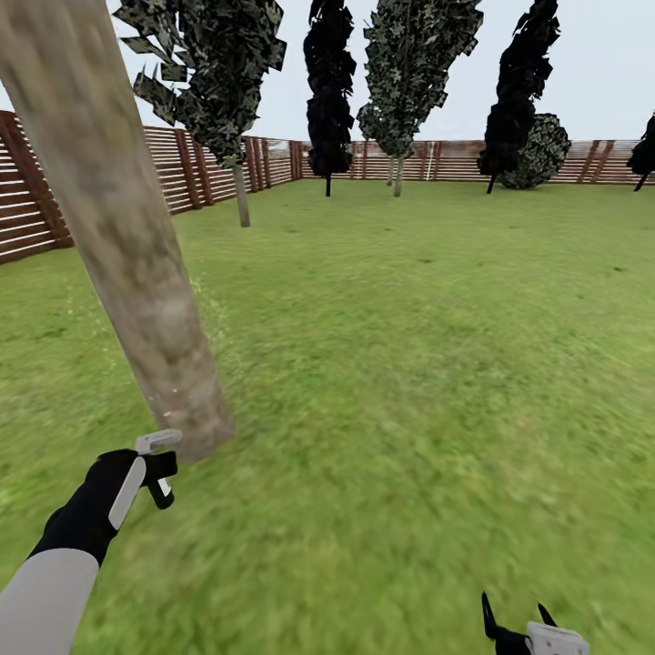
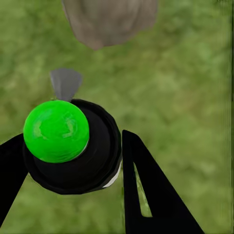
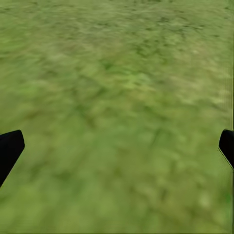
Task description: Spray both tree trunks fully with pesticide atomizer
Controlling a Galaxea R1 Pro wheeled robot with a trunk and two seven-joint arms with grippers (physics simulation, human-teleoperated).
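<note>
The pesticide atomizer (image 2: pixel 73 146), lower left in the head view, sits clenched in the left gripper (image 1: pixel 150 468) beside the tree trunk (image 1: pixel 118 236). Probably light, rigid and smooth, best gripped round its body. The right gripper (image 1: pixel 517 623) fingers are released over grass (image 1: pixel 409 364).

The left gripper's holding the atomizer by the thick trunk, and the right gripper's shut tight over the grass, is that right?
Not quite: the right gripper is open, its fingers wide apart over the grass, as the right wrist view shows. The left gripper does hold the atomizer by the trunk.
</note>
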